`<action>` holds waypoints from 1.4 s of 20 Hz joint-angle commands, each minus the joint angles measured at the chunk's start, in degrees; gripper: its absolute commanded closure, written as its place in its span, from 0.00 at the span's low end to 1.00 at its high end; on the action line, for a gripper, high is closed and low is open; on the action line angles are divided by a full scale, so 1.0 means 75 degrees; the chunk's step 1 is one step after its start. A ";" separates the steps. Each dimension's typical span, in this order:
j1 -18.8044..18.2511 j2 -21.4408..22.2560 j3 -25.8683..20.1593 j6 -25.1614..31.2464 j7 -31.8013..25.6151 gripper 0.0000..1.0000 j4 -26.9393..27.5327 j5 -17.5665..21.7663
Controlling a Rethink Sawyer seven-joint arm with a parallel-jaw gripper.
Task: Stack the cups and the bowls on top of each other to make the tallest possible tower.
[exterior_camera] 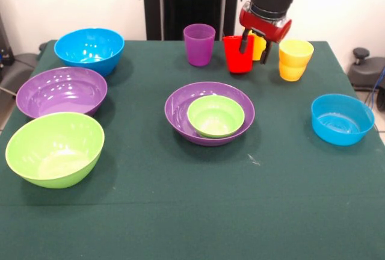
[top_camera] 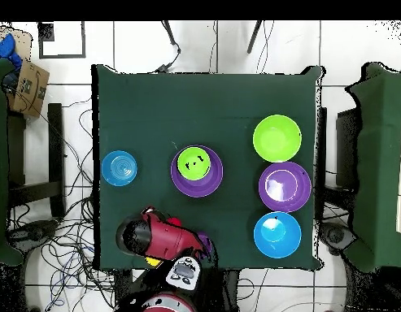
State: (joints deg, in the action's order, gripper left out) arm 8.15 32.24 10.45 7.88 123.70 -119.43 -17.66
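Observation:
My gripper (exterior_camera: pixel 251 46) hangs over the red cup (exterior_camera: pixel 237 58) at the table's far side. One dark finger (exterior_camera: pixel 243 43) hangs in front of the cup and the other sits outside its right wall, wide open. The cup's base looks level with the table. The purple cup (exterior_camera: pixel 199 44) stands left of it and two separate yellow cups (exterior_camera: pixel 295 59) stand one behind it and one to the right. The tower is a large purple bowl (exterior_camera: pixel 180 112) with the small green bowl (exterior_camera: pixel 215 115) nested inside, mid-table. In the overhead view the arm (top_camera: pixel 159 237) hides the gripper and the red cup.
A large blue bowl (exterior_camera: pixel 89 49), a large purple bowl (exterior_camera: pixel 61 91) and a large lime green bowl (exterior_camera: pixel 54 148) stand in a column at the left. A small blue bowl (exterior_camera: pixel 341 118) stands at the right. Cables lie on the floor (top_camera: pixel 65 244) around the table.

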 commanded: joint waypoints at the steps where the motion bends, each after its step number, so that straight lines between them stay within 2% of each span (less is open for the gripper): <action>1: 0.0108 0.0073 -0.0322 0.0269 0.0765 0.00 0.0839 0.0085; 8: -0.0112 0.0028 -0.0228 0.1268 0.0436 0.00 0.1651 0.0136; 17: -0.0244 -0.0395 -0.0170 0.1922 0.0513 0.00 0.2867 0.0084; 25: -0.0205 -0.0427 -0.0109 0.2238 0.0631 0.00 0.3062 0.0159; 26: -0.0182 -0.0354 -0.0083 0.2668 0.0681 0.00 0.3054 0.0145; 28: -0.0180 -0.0224 -0.0098 0.2838 0.0717 0.00 0.2922 0.0132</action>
State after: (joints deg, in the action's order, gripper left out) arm 7.43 30.48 13.07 20.07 123.70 -100.66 -17.58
